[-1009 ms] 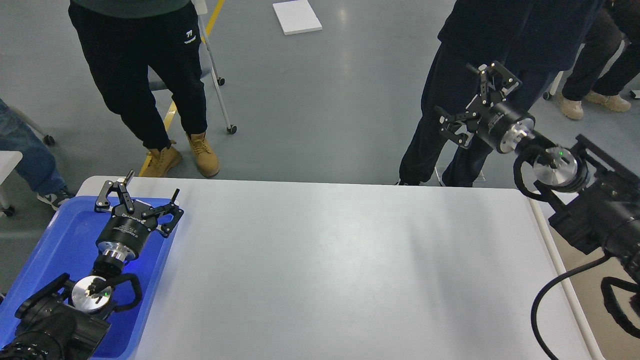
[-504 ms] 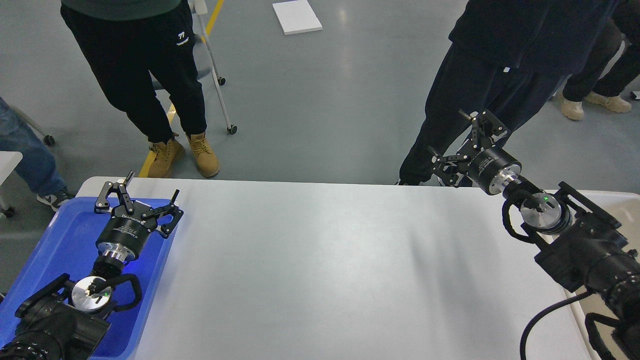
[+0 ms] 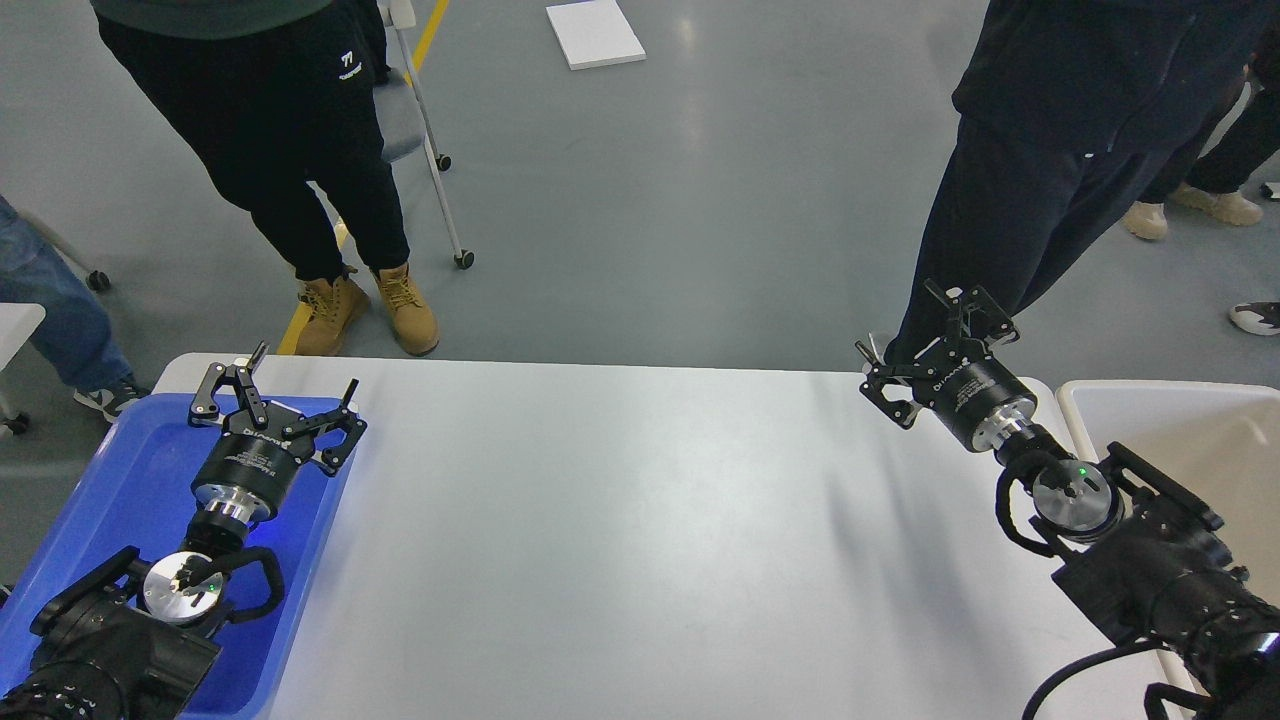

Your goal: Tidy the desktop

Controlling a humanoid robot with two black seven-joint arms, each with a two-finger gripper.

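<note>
The desktop [image 3: 640, 520] is a large light grey-white tabletop with rounded corners; I see no loose objects on it. My left gripper [image 3: 280, 385] is open and empty, hovering over the far end of a blue plastic tray [image 3: 110, 480] at the left edge. My right gripper [image 3: 925, 335] is open and empty, above the table's far right corner, fingers pointing away from me.
A beige bin [image 3: 1190, 420] stands off the table's right end. One person [image 3: 290, 170] stands beyond the far left edge and another person [image 3: 1050, 170] beyond the far right edge, just behind my right gripper. A white board [image 3: 594, 33] lies on the floor.
My right arm has come down and toward me, from high over the floor to the table's far right corner, uncovering the beige bin. The people shifted. The left arm has not moved.
</note>
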